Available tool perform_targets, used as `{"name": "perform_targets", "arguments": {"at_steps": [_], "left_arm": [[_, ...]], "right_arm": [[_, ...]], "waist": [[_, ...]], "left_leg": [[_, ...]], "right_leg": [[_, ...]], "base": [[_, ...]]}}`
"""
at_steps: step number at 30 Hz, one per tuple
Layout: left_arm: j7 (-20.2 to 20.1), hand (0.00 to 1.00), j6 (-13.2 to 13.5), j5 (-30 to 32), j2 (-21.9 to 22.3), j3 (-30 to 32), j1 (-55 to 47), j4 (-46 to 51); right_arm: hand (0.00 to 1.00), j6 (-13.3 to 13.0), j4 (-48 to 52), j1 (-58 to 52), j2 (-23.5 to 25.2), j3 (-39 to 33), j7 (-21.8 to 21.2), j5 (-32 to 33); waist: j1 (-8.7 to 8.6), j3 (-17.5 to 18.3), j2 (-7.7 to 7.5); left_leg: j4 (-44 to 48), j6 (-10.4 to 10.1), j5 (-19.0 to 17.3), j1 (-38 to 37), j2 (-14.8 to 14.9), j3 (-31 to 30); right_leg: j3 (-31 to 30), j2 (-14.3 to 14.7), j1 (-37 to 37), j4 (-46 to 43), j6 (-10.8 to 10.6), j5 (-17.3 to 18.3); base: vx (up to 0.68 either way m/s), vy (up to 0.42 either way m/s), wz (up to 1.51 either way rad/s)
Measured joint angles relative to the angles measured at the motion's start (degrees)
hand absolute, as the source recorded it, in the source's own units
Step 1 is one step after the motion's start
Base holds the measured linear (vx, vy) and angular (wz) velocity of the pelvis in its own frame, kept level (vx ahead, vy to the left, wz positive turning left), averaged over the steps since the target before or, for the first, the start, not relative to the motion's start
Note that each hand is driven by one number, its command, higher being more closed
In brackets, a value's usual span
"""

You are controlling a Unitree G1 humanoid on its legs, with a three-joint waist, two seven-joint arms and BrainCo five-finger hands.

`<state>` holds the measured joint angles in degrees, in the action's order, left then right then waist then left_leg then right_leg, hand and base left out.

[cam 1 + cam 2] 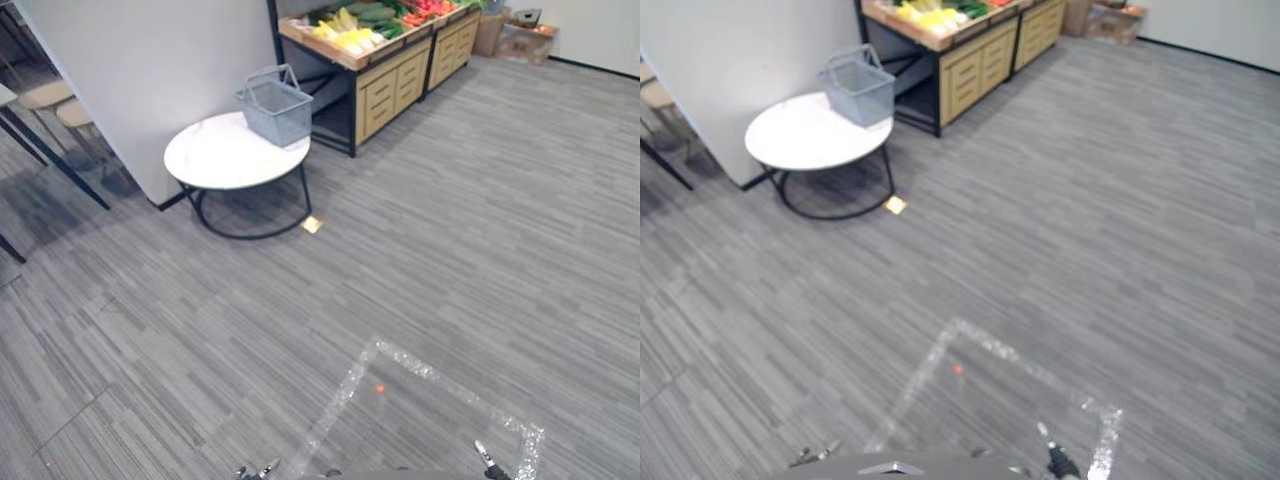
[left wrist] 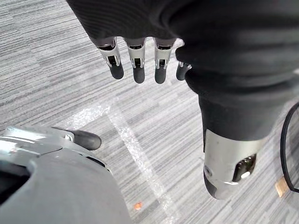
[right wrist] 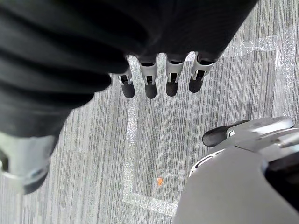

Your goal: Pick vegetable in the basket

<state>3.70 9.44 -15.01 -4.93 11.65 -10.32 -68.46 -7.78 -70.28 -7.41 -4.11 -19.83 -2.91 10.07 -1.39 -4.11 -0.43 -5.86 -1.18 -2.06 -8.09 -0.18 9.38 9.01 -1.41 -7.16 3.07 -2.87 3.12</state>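
A: Where is everything?
B: The vegetables [image 1: 355, 30] lie on the wooden stand [image 1: 392, 85], far off. The grey basket [image 1: 275, 108] sits by the far rim of the round white table [image 1: 215, 160], far left. The left hand [image 2: 136, 60] and right hand [image 3: 150, 80] hang loose and empty.
A: Risk?
B: On the approach, bumping the table could tip the basket off.

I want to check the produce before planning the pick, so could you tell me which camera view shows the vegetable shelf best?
The left eye view: the vegetable shelf shows yellow, green and red produce above its drawers. The right eye view cuts most produce off at its top edge. Both wrist views face the floor.
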Motion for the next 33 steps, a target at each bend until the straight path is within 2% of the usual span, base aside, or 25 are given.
{"name": "perform_targets", "arguments": {"at_steps": [6, 11, 13, 14, 15, 16, 17, 18, 19, 21, 23, 25, 27, 28, 29, 30, 31, 32, 33], "left_arm": [[0.04, 0.00, 0.00, -0.50, 0.04, -0.02, 0.22, -0.03], [0.32, 0.00, -0.04, -0.64, 0.04, 0.42, 1.07, 0.03], [0.40, 0.00, -0.03, -0.69, 0.16, 1.87, 1.62, 0.27], [0.45, 0.00, -0.02, -1.19, 0.21, 2.84, 1.73, 0.75], [0.24, 0.00, -0.17, -2.32, 0.54, 4.74, 2.20, 0.81], [0.23, 0.00, -0.24, -2.77, 0.78, 5.63, 2.43, 1.16], [0.23, 0.00, -0.27, -2.88, 1.33, 7.02, 2.44, 1.90], [0.22, 0.00, -0.55, -2.90, 2.08, 8.57, 2.75, 2.85], [0.09, 0.00, -0.78, -3.26, 2.60, 9.22, 2.74, 3.16], [0.01, 0.00, -0.79, -4.20, 2.79, 9.04, 3.29, 3.25], [0.01, 0.00, -0.77, -4.57, 3.07, 9.12, 3.35, 3.50], [0.36, 0.00, -0.70, -4.54, 4.70, 11.26, 3.11, 3.80], [0.49, 0.00, -0.71, -4.54, 4.87, 12.67, 2.75, 3.65], [0.46, 0.00, -0.84, -4.52, 4.98, 13.07, 2.44, 3.37], [0.40, 0.00, -0.83, -4.43, 5.01, 12.99, 1.44, 3.26], [0.29, 0.00, -0.84, -4.42, 4.75, 13.03, 1.32, 2.95], [0.10, 0.00, -0.84, -4.00, 3.39, 12.79, 0.45, 2.31], [0.11, 0.00, -0.90, -3.86, 2.41, 11.72, 0.57, 2.22], [0.04, 0.00, -0.88, -3.85, 2.01, 10.81, 0.77, 2.29]], "right_arm": [[0.00, 0.03, -0.05, 0.34, -0.40, 0.00, 0.25, -0.12], [0.00, 0.07, 0.14, 2.11, -0.55, -0.01, 1.04, -0.77], [0.00, 0.06, 0.16, 2.45, -0.53, 0.28, 1.03, -0.74], [0.00, 0.07, 0.20, 2.81, -1.00, 0.72, 1.03, -0.74], [0.00, 0.06, 0.30, 2.89, -1.47, 1.53, 0.96, -0.79], [0.00, 0.06, 0.33, 2.86, -1.69, 2.03, 0.94, -0.85], [0.00, 0.08, 0.57, 2.75, -1.83, 2.42, 0.93, -1.10], [0.00, 0.13, 1.17, 2.13, -1.62, 3.14, 0.95, -1.11], [0.00, 0.32, 2.08, 1.76, -1.79, 4.41, 0.95, -1.11], [0.00, 0.33, 2.86, 1.85, -1.84, 4.39, 0.90, -1.09], [0.00, 0.31, 3.24, 2.42, -1.94, 4.46, 0.95, -1.09], [0.00, 0.08, 5.55, 2.55, -1.95, 4.48, 1.01, -1.18], [0.00, 0.05, 6.24, 2.74, -1.97, 4.40, 1.01, -1.23], [0.00, 0.03, 6.39, 3.10, -1.88, 4.32, 0.97, -1.23], [0.00, 0.06, 6.24, 3.35, -1.83, 4.10, 0.94, -1.23], [0.00, 0.06, 5.96, 3.48, -1.85, 3.92, 0.94, -1.23], [0.00, 0.16, 3.44, 3.94, -0.71, 3.75, 0.45, -1.27], [0.00, 0.09, 2.83, 3.94, 0.26, 3.06, -0.05, -1.25], [0.00, 0.03, 2.85, 3.93, 0.71, 1.69, -0.18, -1.16]], "waist": [[0.00, -0.28, 0.37], [0.03, -2.13, 0.51], [0.11, -3.04, 0.39], [0.34, -3.87, 0.42], [0.24, -4.80, 1.11], [0.30, -5.48, 1.18], [0.36, -6.67, 0.48], [0.59, -7.49, 0.64], [0.85, -7.90, 0.74], [1.78, -7.96, 0.79], [2.81, -7.97, 0.94], [3.23, -7.89, 1.55], [3.29, -7.69, 1.95], [3.81, -7.25, 1.90], [4.11, -6.89, 1.92], [4.14, -6.54, 1.76], [4.27, -4.49, -1.39], [3.93, -3.86, -2.38], [3.40, -3.72, -2.60]], "left_leg": [[0.12, -0.07, -0.04, 0.02, 0.53, 1.24], [1.26, -0.66, -0.03, 1.95, 1.20, 2.29], [9.79, -1.93, -4.30, 6.10, 2.11, 2.13], [19.46, -3.40, -8.24, 10.37, 4.07, 2.30], [30.56, -3.40, -9.08, 15.78, 5.95, 2.33], [35.46, -2.87, -8.22, 18.16, 6.56, 2.17], [41.84, -2.32, -6.01, 21.36, 7.36, 2.00], [49.04, -1.98, -4.82, 24.57, 8.17, 1.92], [53.05, -2.55, -5.59, 27.71, 8.71, 2.12], [50.06, -2.70, -5.66, 30.47, 8.97, 2.46], [36.14, -2.13, -3.65, 30.81, 9.33, 2.26], [19.49, -2.70, 1.18, 30.55, 11.39, 2.24], [15.44, -2.75, 2.26, 30.83, 13.13, 2.22], [15.85, -2.50, 2.63, 30.68, 13.58, 2.11], [16.18, -2.62, 2.77, 29.88, 13.14, 1.51], [16.70, -2.81, 5.42, 29.46, 12.20, 1.73], [19.24, -1.08, 4.14, 29.26, 8.26, 3.69], [19.92, -0.31, 2.16, 28.96, 6.32, 4.28], [20.04, 0.43, 1.30, 28.40, 5.25, 4.26]], "right_leg": [[-0.33, 0.38, 0.90, -1.46, 0.18, 0.15], [-0.27, 0.51, 5.20, -7.38, 1.90, 2.23], [-0.18, 0.23, 6.24, -9.36, 2.50, 4.04], [-0.07, 0.81, 6.58, -10.24, 3.29, 4.89], [0.58, 1.42, 6.28, -10.52, 3.56, 5.16], [1.01, 1.38, 5.88, -10.81, 3.78, 5.31], [1.63, 1.03, 5.46, -11.39, 4.25, 5.63], [2.56, 0.47, 4.31, -11.33, 4.56, 5.92], [3.20, -0.17, 3.73, -11.29, 4.50, 6.23], [3.31, -1.12, 3.94, -11.20, 3.89, 6.58], [3.30, -2.03, 3.98, -11.16, 2.93, 7.17], [3.25, -2.29, 4.15, -11.17, 1.08, 8.37], [2.43, -2.72, 3.77, -11.34, -0.43, 9.71], [0.92, -3.62, 3.39, -11.42, -1.89, 10.62], [-0.53, -4.63, 2.98, -11.42, -3.01, 11.33], [-1.28, -5.92, 2.63, -11.48, -3.90, 12.05], [-3.61, -10.19, 3.04, -13.61, -3.31, 13.39], [-6.04, -11.51, 4.65, -19.79, -3.64, 13.17], [-7.17, -11.78, 5.87, -24.73, -3.85, 12.23]], "base": [[0.01, -0.034, -0.07], [-0.06, -0.041, -0.11], [-0.11, -0.081, 0.03], [-0.13, -0.093, 0.12], [-0.12, -0.086, 0.18], [-0.08, -0.054, 0.30], [-0.04, -0.022, 0.32], [-0.01, 0.012, 0.40], [0.02, 0.033, 0.35], [0.07, 0.063, 0.18], [0.15, 0.125, 0.06], [0.25, 0.213, -0.04], [0.38, 0.364, -0.24], [0.54, 0.491, -0.52], [0.51, 0.455, -0.50], [0.54, 0.424, -0.55], [0.55, 0.390, -0.26], [0.56, 0.350, -0.07], [0.57, 0.298, 0.28]]}}
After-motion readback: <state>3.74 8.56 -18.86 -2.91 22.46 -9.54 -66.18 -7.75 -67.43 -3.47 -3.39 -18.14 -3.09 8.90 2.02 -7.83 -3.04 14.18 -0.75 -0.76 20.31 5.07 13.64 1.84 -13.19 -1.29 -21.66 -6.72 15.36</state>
